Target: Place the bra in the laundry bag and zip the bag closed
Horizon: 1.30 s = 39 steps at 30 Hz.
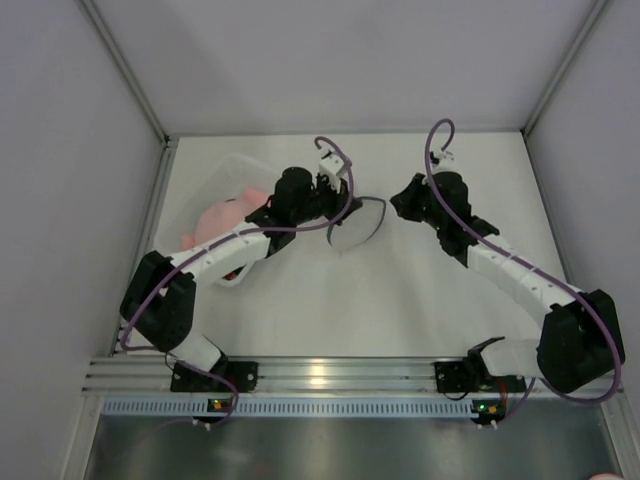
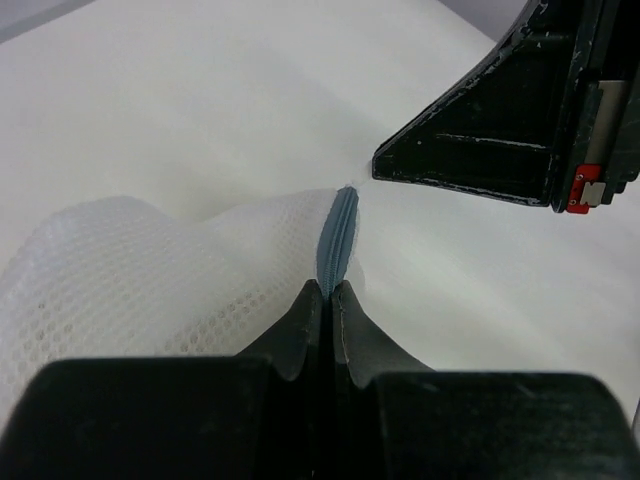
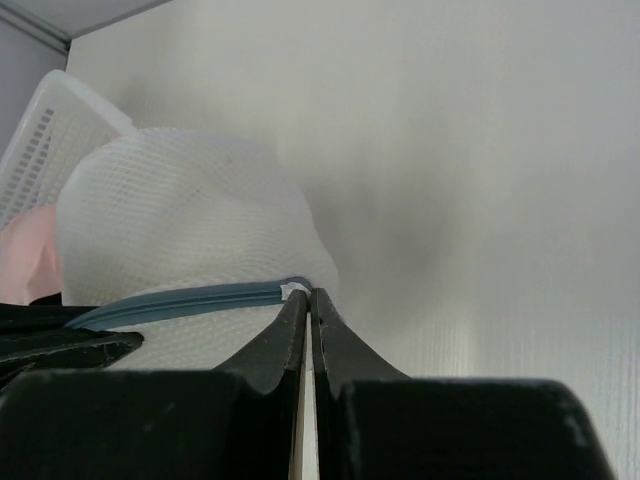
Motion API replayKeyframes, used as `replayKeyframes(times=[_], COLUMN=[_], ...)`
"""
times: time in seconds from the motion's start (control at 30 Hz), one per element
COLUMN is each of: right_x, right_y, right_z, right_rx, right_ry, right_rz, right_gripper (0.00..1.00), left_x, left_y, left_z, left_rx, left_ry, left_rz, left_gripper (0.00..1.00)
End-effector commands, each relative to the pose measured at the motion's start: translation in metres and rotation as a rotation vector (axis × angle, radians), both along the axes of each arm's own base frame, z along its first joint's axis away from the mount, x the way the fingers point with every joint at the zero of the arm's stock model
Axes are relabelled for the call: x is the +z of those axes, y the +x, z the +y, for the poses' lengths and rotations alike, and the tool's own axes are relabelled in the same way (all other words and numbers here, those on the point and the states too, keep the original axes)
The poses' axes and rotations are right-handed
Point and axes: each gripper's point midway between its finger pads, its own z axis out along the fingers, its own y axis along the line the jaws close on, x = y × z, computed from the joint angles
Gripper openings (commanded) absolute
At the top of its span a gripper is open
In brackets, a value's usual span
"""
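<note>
Closing the zip, both arms at the bag.

Top view: the round white mesh laundry bag [image 1: 357, 225] lay just beside the clear rectangular plastic bin [image 1: 225, 175], between left gripper [image 1: 345, 208] and right gripper [image 1: 397, 202]. Left wrist: the left gripper [image 2: 328, 292] clamped the grey-blue zipper rim [image 2: 341, 228]. Right wrist: the right gripper [image 3: 308, 300] was closed at the rim's end, hold unclear; the bra went unseen. The step called for the right anchoring while the left worked along the rim.

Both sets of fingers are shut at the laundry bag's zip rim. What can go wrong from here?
1. Left fingers pinch only the thin grey zip rim of the laundry bag; a pull may slip it free.
2. Right fingers are shut at the rim's end, grip unclear; they may anchor nothing.
3. The bra is not visible, so the bag may get zipped empty.
</note>
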Motion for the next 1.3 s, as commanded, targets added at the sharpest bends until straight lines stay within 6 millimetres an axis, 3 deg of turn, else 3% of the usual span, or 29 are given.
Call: replayKeyframes(times=[0.0, 0.03, 0.07, 0.23, 0.33, 0.37, 0.43, 0.47, 0.5, 0.53, 0.57, 0.6, 0.63, 0.7, 0.73, 0.77, 0.8, 0.83, 0.9, 0.93, 1.0, 1.03, 1.1, 1.13, 1.2, 1.27], right_x=[0.002, -0.006, -0.006, -0.028, -0.026, -0.024, -0.015, -0.012, -0.007, -0.005, -0.002, -0.001, 0.000, 0.002, 0.003, 0.006, 0.009, 0.012, 0.016, 0.017, 0.021, 0.022, 0.023, 0.023, 0.022, 0.023], right_y=[0.003, -0.001, -0.003, -0.015, -0.017, -0.017, -0.016, -0.015, -0.014, -0.014, -0.014, -0.013, -0.013, -0.013, -0.014, -0.014, -0.013, -0.014, -0.014, -0.014, -0.013, -0.014, -0.013, -0.013, -0.013, -0.013], right_z=[-0.029, -0.028, -0.029, -0.032, -0.034, -0.034, -0.034, -0.033, -0.032, -0.031, -0.030, -0.029, -0.029, -0.029, -0.028, -0.026, -0.025, -0.024, -0.022, -0.022, -0.022, -0.021, -0.022, -0.022, -0.022, -0.020], right_rx=[-0.108, -0.106, -0.104, -0.114, -0.114, -0.111, -0.101, -0.093, -0.085, -0.072, -0.061, -0.049, -0.048, -0.034, -0.025, -0.017, -0.011, -0.002, 0.008, 0.012, 0.013, 0.015, 0.014, 0.014, 0.015, 0.022], right_ry=[-0.021, -0.020, -0.015, -0.014, -0.012, -0.014, -0.024, -0.028, -0.031, -0.039, -0.042, -0.052, -0.054, -0.065, -0.066, -0.065, -0.063, -0.060, -0.062, -0.062, -0.065, -0.064, -0.065, -0.065, -0.065, -0.061], right_rz=[-0.026, -0.006, -0.005, 0.043, 0.037, 0.030, 0.005, -0.002, -0.015, -0.025, -0.035, -0.043, -0.049, -0.057, -0.059, -0.067, -0.074, -0.080, -0.091, -0.091, -0.099, -0.102, -0.103, -0.103, -0.101, -0.101], right_gripper=[0.00, 0.00, 0.00, 0.00, 0.00, 0.00, 0.00, 0.00, 0.00, 0.00, 0.00, 0.00, 0.00, 0.00, 0.00, 0.00, 0.00, 0.00, 0.00, 0.00, 0.00, 0.00, 0.00, 0.00, 0.00, 0.00], left_x=[0.053, 0.064, 0.056, 0.064, 0.062, 0.061, 0.050, 0.055, 0.040, 0.036, 0.049, 0.032, 0.045, 0.033, 0.045, 0.040, 0.033, 0.044, 0.039, 0.048, 0.029, 0.038, 0.007, 0.013, -0.003, -0.003], left_y=[0.000, -0.003, -0.006, -0.015, -0.021, -0.023, -0.032, -0.033, -0.035, -0.039, -0.035, -0.036, -0.030, -0.024, -0.016, -0.016, -0.013, -0.011, -0.009, -0.005, 0.000, 0.006, 0.007, 0.011, 0.009, 0.010], left_z=[0.014, 0.016, 0.018, 0.022, 0.017, 0.015, 0.010, 0.006, 0.005, 0.003, 0.001, 0.004, 0.003, 0.006, 0.004, 0.003, -0.001, -0.006, -0.018, -0.024, -0.030, -0.035, -0.038, -0.042, -0.047, -0.053], left_rx=[0.070, 0.073, 0.076, 0.069, 0.021, 0.004, -0.063, -0.094, -0.120, -0.158, -0.167, -0.182, -0.180, -0.186, -0.173, -0.186, -0.210, -0.230, -0.298, -0.314, -0.350, -0.356, -0.398, -0.409, -0.441, -0.460], left_ry=[-0.210, -0.248, -0.247, -0.285, -0.281, -0.276, -0.237, -0.222, -0.158, -0.124, -0.107, -0.022, -0.005, 0.081, 0.080, 0.101, 0.124, 0.117, 0.115, 0.107, 0.144, 0.146, 0.205, 0.204, 0.226, 0.222], left_rz=[-0.105, -0.127, -0.119, -0.125, -0.125, -0.124, -0.102, -0.110, -0.086, -0.073, -0.100, -0.075, -0.110, -0.116, -0.148, -0.128, -0.130, -0.141, -0.130, -0.148, -0.121, -0.141, -0.063, -0.072, -0.039, -0.047], left_gripper=[0.00, 0.00, 0.00, 0.00, 0.00, 0.04, 0.29, 0.41, 0.57, 0.64, 0.80, 0.93, 0.95, 0.95, 0.96, 0.96, 0.96, 0.96, 0.96, 0.96, 0.96, 0.96, 0.96, 0.96, 0.96, 0.96])
